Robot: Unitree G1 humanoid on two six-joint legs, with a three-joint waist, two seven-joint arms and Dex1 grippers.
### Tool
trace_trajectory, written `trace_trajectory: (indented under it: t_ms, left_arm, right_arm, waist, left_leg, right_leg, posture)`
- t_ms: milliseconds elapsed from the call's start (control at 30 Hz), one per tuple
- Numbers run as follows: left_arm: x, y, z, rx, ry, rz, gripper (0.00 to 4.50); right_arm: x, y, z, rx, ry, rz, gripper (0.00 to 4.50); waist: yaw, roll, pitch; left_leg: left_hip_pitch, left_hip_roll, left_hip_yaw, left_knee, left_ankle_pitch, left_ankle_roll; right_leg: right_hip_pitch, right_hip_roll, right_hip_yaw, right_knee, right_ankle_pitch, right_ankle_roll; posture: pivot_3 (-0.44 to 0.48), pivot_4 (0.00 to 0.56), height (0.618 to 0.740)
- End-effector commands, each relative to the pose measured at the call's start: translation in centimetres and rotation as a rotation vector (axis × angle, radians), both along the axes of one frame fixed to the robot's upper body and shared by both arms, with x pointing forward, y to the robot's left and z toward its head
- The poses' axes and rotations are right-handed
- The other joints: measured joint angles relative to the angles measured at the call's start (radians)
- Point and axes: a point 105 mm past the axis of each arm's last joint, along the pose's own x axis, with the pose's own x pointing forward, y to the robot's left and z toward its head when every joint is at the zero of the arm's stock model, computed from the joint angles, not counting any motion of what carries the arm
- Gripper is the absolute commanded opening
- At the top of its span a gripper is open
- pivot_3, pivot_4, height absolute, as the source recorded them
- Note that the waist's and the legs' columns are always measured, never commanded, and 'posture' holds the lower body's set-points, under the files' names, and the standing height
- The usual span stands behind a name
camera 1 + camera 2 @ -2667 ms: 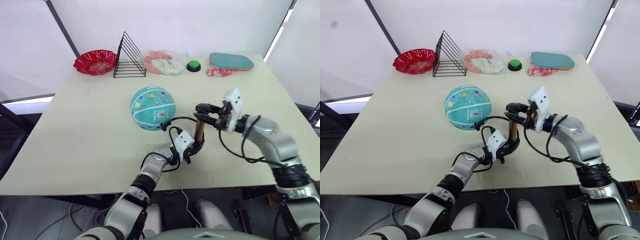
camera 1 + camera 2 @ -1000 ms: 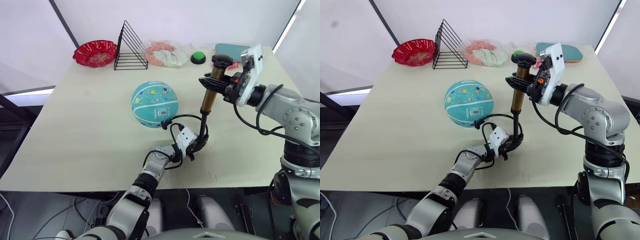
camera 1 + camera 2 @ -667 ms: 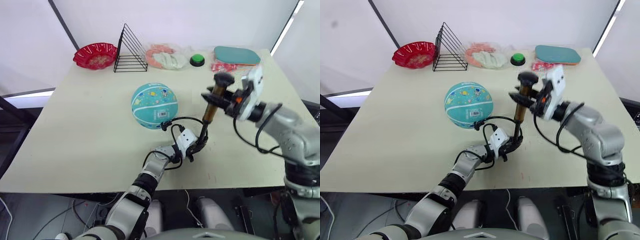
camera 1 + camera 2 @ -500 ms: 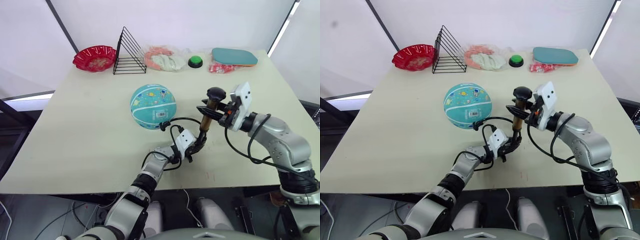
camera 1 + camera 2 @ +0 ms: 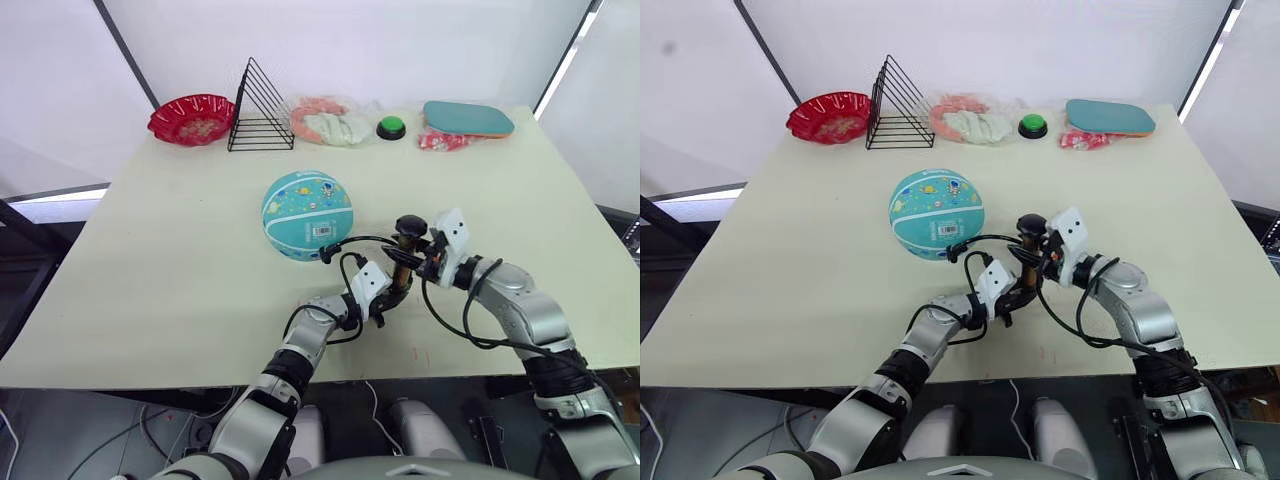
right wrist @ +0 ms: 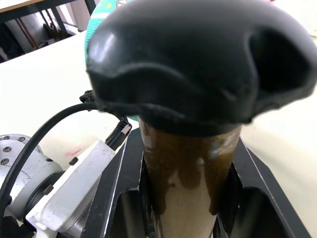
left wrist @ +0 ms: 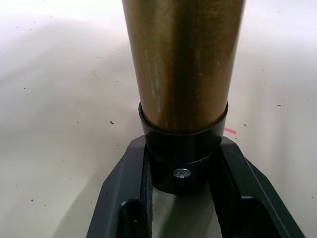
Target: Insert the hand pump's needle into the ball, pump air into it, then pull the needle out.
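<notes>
Hand pump [image 5: 402,268] upright on table [image 5: 160,250], just in front and to the right of ball [image 5: 307,214]. Left gripper [image 7: 181,184] clamped on black base cap of barrel. Right gripper [image 6: 185,163] closed around barrel top, just beneath T-handle [image 6: 198,59]. Hose [image 5: 355,241] arcs toward ball near barcode sticker [image 5: 324,231]; needle too small to make out.

The teal ball [image 5: 307,215], printed with small cartoons and a white barcode sticker, rests on the surface. Just beside it the amber-barrelled hand pump [image 5: 401,272] stands upright, its black handle pressed low, its thin black hose [image 5: 352,243] looping to the ball.
</notes>
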Motion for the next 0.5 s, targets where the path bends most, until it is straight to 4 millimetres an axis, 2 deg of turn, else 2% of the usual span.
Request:
trace_trajectory:
  t_ms: [33,133,300,400,500]
  left_arm:
    - [-1.9,1.1,-3.7,0.064,0.144,0.011,1.06]
    - [-1.9,1.2,-3.8,0.064,0.145,0.01,1.06]
    - [-1.9,1.1,-3.8,0.064,0.147,0.001,1.06]
    - [-1.9,1.0,-3.7,0.064,0.148,-0.003,1.05]
    - [-1.9,0.8,-3.7,0.063,0.148,-0.008,1.05]
  right_arm:
    - [-0.5,-0.7,1.3,-0.009,0.012,0.006,1.06]
    - [-0.7,-0.9,3.1,-0.005,-0.023,0.013,1.06]
    - [-1.0,-1.4,9.9,0.061,-0.135,0.016,1.06]
    - [-1.2,-1.7,12.1,0.102,-0.151,0.008,1.06]
    - [-1.4,-2.4,15.3,0.152,-0.202,-0.006,1.06]
  waist:
    - [0.003,0.001,0.001]
    - [0.005,0.002,0.002]
    - [0.006,0.006,0.009]
    - [0.007,0.005,0.012]
    - [0.006,0.007,0.015]
  left_leg:
    - [0.0,0.0,0.0,0.0,0.0,0.0]
    - [-0.002,0.0,0.0,0.0,0.0,0.0]
    - [-0.004,-0.001,0.0,0.0,0.0,0.0]
    - [-0.004,-0.001,-0.001,0.0,0.0,0.0]
    - [-0.004,-0.001,-0.001,0.0,0.0,0.0]
  right_leg:
    - [0.0,0.0,0.0,0.0,0.0,0.0]
    - [-0.001,0.0,0.0,0.0,0.0,0.0]
    - [-0.003,-0.002,0.0,-0.001,0.0,0.001]
    - [-0.003,-0.002,-0.001,-0.001,0.0,0.001]
    - [-0.003,-0.002,-0.001,0.0,0.0,0.001]
  posture:
    - [0.0,0.15,0.74]
    - [0.0,0.15,0.74]
    - [0.0,0.15,0.74]
    - [0.0,0.15,0.74]
    - [0.0,0.15,0.74]
